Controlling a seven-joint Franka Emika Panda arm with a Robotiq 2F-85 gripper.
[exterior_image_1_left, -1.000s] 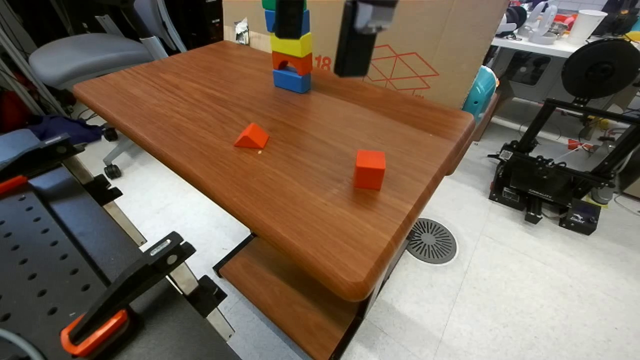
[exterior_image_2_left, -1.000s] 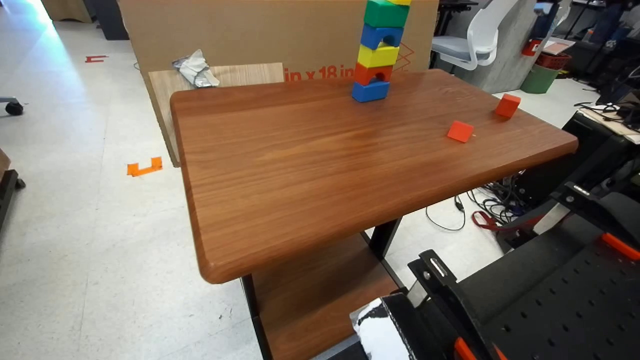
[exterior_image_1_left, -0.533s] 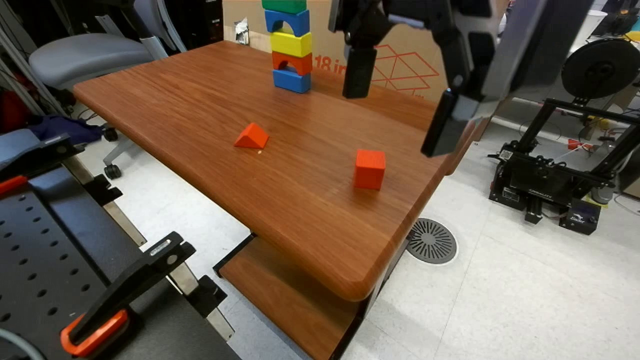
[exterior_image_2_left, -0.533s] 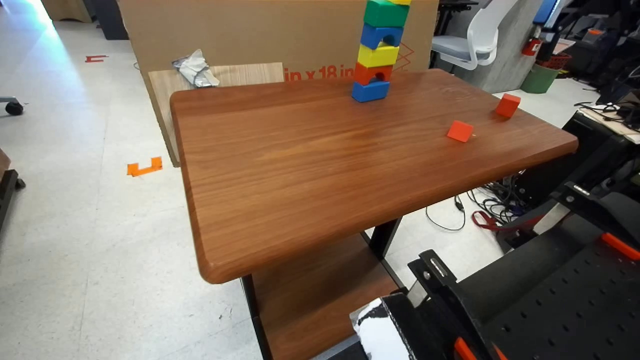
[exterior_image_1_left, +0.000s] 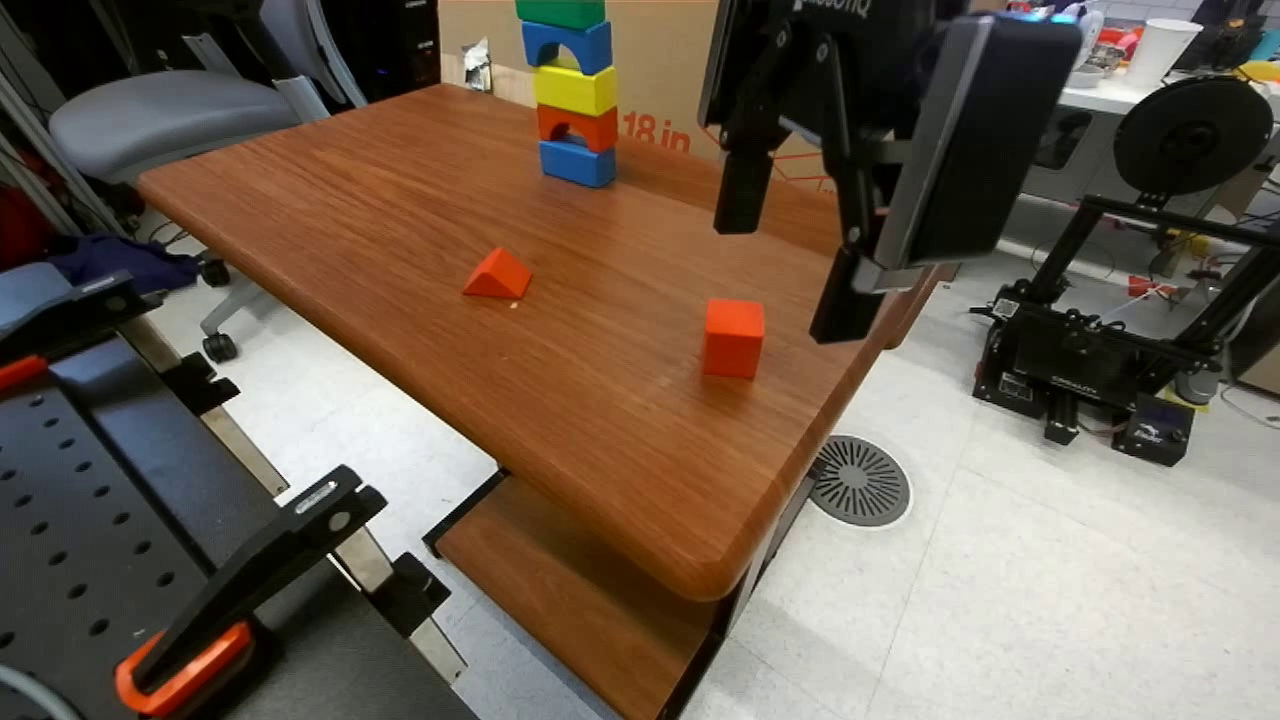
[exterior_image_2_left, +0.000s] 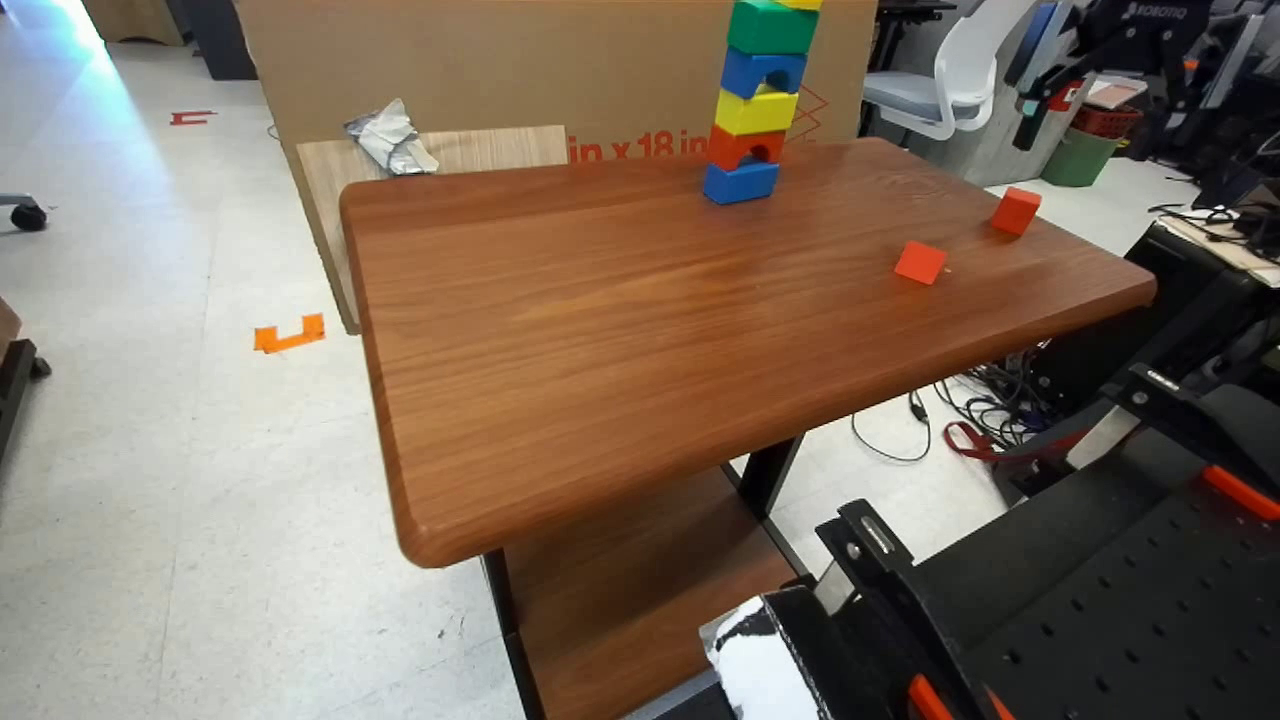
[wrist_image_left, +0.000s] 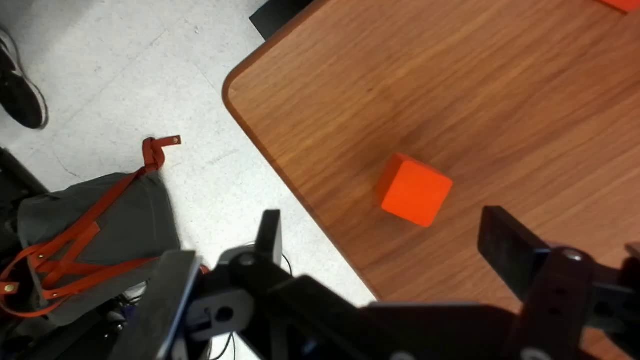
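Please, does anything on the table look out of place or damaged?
A tiny pale speck lies on the table beside the orange triangular block; it looks like a stray crumb, too small to identify.

The claw (exterior_image_1_left: 788, 283) is black, the cube (wrist_image_left: 418, 194) orange-red, the tabletop (exterior_image_2_left: 650, 320) brown-grained.

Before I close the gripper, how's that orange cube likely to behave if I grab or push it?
The orange cube has crisp, flat sides, so it's probably stiff. Resting on a flat face on the table, it would likely slide rather than roll. Looking nearly as wide as tall, it seems unlikely to tip.
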